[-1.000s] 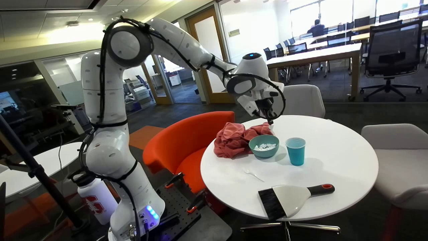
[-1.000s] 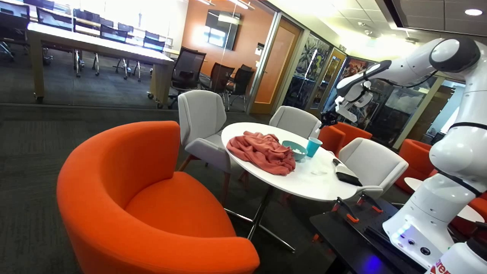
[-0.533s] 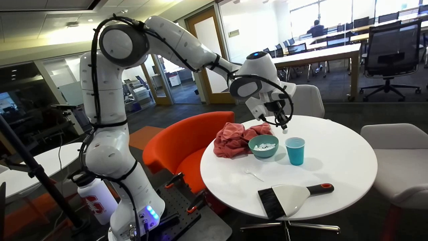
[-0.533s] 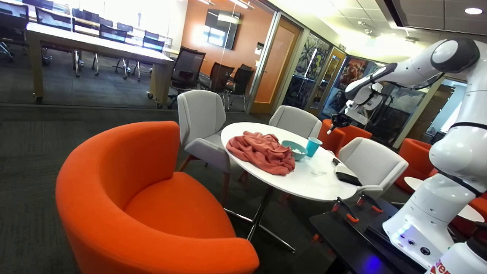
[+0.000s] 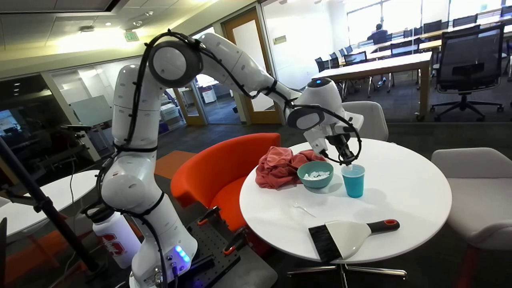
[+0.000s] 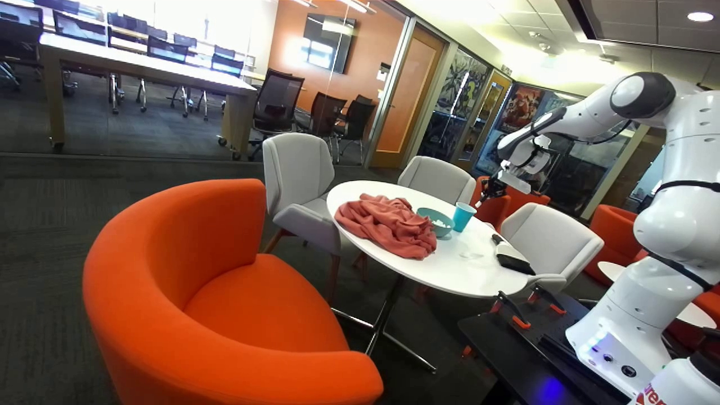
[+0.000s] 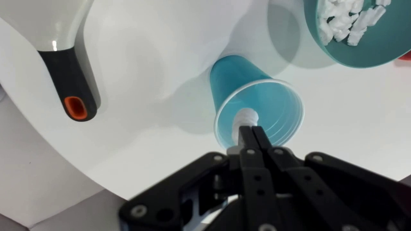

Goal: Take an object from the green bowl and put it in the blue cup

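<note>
My gripper (image 7: pixel 252 129) is shut on a white foam piece (image 7: pixel 244 119), which sticks out past the fingertips. In the wrist view the piece overlaps the opening of the blue cup (image 7: pixel 231 77). In an exterior view the gripper (image 5: pixel 349 162) points down at the rim of the upright cup (image 5: pixel 354 186). In an exterior view the gripper tip (image 6: pixel 481 198) is just beside and above the cup's rim (image 6: pixel 463 218). I cannot tell whether the piece is inside the rim. The green bowl (image 5: pixel 316 183) with several white pieces (image 7: pixel 342 21) stands beside the cup.
A crumpled red cloth (image 5: pixel 276 170) lies against the bowl on the round white table (image 5: pixel 416 192). A white plastic spoon (image 5: pixel 304 209) and a dustpan with brush (image 5: pixel 352 238) lie nearer the robot base. Orange and grey chairs (image 5: pixel 476 192) surround the table.
My gripper has moved from behind the bowl across to the cup and come down close to its rim, with the white piece still held. The bowl, cup and cloth have not moved.
</note>
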Tool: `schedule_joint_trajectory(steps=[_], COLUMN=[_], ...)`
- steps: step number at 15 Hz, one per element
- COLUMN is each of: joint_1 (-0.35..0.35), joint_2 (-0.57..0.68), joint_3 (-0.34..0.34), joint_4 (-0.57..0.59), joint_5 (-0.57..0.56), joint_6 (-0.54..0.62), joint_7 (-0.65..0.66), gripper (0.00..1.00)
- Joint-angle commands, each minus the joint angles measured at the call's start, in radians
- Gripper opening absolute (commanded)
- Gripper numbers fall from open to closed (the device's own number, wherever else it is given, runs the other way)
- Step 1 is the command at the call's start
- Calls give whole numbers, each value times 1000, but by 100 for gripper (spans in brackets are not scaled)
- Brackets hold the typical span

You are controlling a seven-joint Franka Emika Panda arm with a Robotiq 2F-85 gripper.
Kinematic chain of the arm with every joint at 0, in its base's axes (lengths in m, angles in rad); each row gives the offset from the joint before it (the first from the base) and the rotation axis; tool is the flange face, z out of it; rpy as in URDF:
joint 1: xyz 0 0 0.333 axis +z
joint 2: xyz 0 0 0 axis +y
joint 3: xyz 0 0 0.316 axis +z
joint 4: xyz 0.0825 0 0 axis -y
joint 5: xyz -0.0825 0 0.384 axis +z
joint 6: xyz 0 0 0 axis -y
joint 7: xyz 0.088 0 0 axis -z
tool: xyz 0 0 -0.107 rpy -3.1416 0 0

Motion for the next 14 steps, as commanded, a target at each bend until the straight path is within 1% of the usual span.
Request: schedule_joint_trajectory(steps=[1,9,10,11,13,14], joint_1=[-25,-18,-15,-11,-9,-11], joint_2=[75,202,214,224,240,245], joint_3=[32,57,58,55,57,60], joint_4=[98,234,246,257,272,277], joint_5=[17,3,0,-5,-7,-6], joint_6=[-2,-21,-27,-35,-44,-46], joint_7=[43,117,128,139,153,152], gripper=[1,1,28,29,42,51])
